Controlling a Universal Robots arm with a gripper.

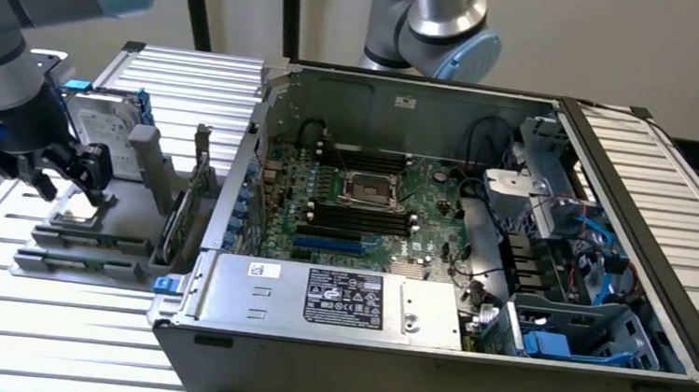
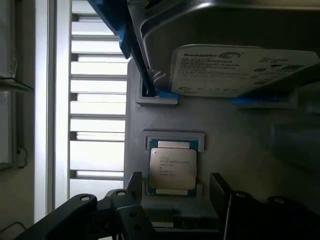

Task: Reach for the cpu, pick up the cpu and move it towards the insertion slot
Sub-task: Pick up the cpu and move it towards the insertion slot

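Note:
The cpu (image 2: 172, 169) is a small square chip with a silvery top, lying flat in a recess of the grey holder (image 2: 240, 140). In the exterior view the cpu (image 1: 78, 219) sits on that holder, to the left of the computer case. My gripper (image 2: 175, 180) is open just above the chip, with one dark finger (image 2: 134, 184) on each side of it. From outside, the gripper (image 1: 72, 191) hangs low over the holder. The insertion slot (image 1: 369, 190), a shiny square frame with a dark centre, lies on the motherboard inside the case.
An upright hard drive (image 1: 104, 120) with blue rails stands just behind the chip; its label side (image 2: 240, 70) is close to my wrist. The open case wall (image 1: 231, 196) rises between holder and motherboard. A second arm (image 1: 432, 25) stands behind the case. The power supply (image 1: 329, 297) fills the case's front left.

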